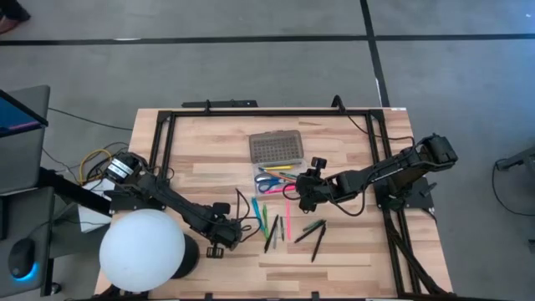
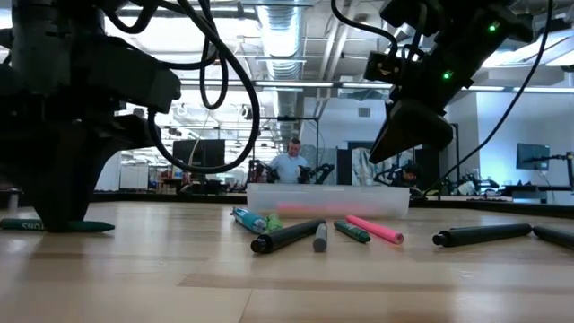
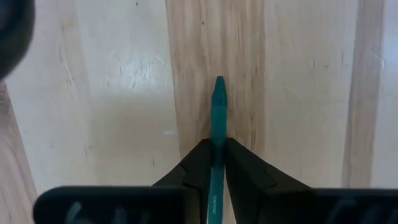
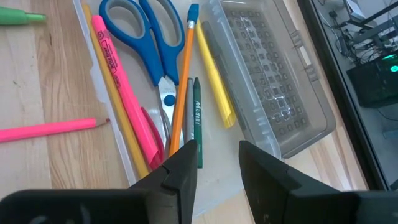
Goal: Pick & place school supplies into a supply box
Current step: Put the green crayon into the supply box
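Left gripper [image 3: 217,163] low at the left of the high view, beside the big white ball [image 1: 142,250], squeezed on a teal pencil [image 3: 218,106] lying on the wooden table [image 1: 351,251]. Right gripper [image 4: 217,163] partly open, holding nothing, hanging right over the supply box [image 1: 277,149] near the middle. Blue scissors [image 4: 146,37], pink marker [image 4: 121,74], orange pencil [image 4: 182,81] and yellow pen [image 4: 214,74] already lying in its clear tray.

Left gripper [image 3: 217,171] low, fingers pinched together, right gripper [image 4: 217,165] hovering, fingers apart
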Controlling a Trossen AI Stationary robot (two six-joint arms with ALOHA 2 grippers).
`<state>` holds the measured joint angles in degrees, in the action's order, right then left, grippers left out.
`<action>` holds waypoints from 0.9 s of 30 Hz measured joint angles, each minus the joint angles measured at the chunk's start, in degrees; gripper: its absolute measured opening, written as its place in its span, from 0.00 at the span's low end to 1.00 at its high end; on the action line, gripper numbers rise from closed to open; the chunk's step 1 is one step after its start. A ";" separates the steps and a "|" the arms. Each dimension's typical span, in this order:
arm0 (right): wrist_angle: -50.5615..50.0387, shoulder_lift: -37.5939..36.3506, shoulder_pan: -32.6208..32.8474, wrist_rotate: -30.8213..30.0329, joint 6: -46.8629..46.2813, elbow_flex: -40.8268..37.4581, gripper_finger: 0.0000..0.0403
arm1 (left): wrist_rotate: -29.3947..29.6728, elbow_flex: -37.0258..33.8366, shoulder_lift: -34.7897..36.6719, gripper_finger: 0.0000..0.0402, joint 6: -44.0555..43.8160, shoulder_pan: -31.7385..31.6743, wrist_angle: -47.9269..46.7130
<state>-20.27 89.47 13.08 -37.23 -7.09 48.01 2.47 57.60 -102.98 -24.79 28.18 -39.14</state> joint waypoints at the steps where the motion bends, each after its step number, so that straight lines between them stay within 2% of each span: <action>1: 0.00 0.00 0.00 0.00 0.00 0.00 0.27 | 0.31 0.00 -0.02 0.08 0.13 0.00 0.10; 18: 0.00 0.00 0.00 0.00 0.00 0.00 0.27 | 2.57 -0.22 -0.17 0.09 1.72 0.04 3.28; 27: 0.00 -0.02 0.00 -0.02 0.00 0.00 0.27 | 5.94 -0.01 -0.21 0.08 3.41 0.06 4.00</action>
<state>-20.27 89.45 13.08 -37.26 -7.09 48.01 8.42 57.59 -103.20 -21.38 28.24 -35.14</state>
